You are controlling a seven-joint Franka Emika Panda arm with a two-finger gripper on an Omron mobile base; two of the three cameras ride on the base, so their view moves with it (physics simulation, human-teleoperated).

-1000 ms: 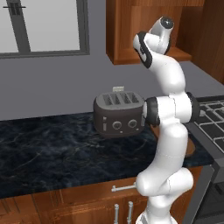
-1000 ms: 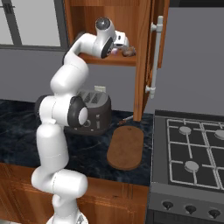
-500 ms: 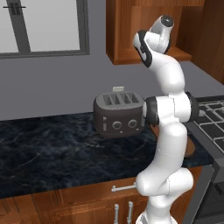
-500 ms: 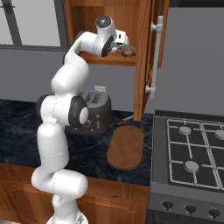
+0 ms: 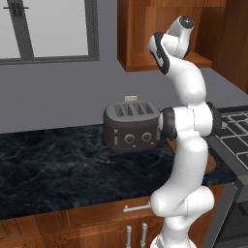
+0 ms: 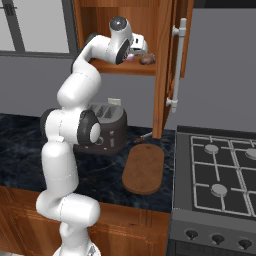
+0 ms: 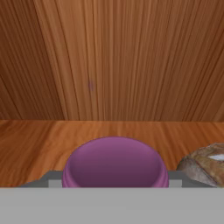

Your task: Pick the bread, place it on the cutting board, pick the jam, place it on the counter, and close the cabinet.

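The cabinet [image 6: 165, 60] hangs open, and my gripper [image 6: 137, 48] reaches onto its shelf. In the hand view the purple jam [image 7: 114, 162] sits dead centre between my gripper's [image 7: 112, 177] two fingertips [image 7: 51, 176], which stand apart on either side of it. The lumpy brown bread [image 7: 203, 165] lies on the shelf just right of the jar. In the right base view the bread [image 6: 146, 59] shows beside the hand, with a pink sliver of the jam [image 6: 131, 58] under it. The oval cutting board [image 6: 144, 170] lies bare on the dark counter [image 6: 20, 145].
A dark toaster [image 6: 107, 125] stands on the counter behind my arm, left of the board. The open door's grey bar handle [image 6: 175, 65] hangs right of the hand. A gas stove [image 6: 220, 165] adjoins the counter on the right. The cabinet's back wall [image 7: 112, 57] is close ahead.
The hand has risen slightly, with the jam between its fingertips. The bread, board and door have not moved.
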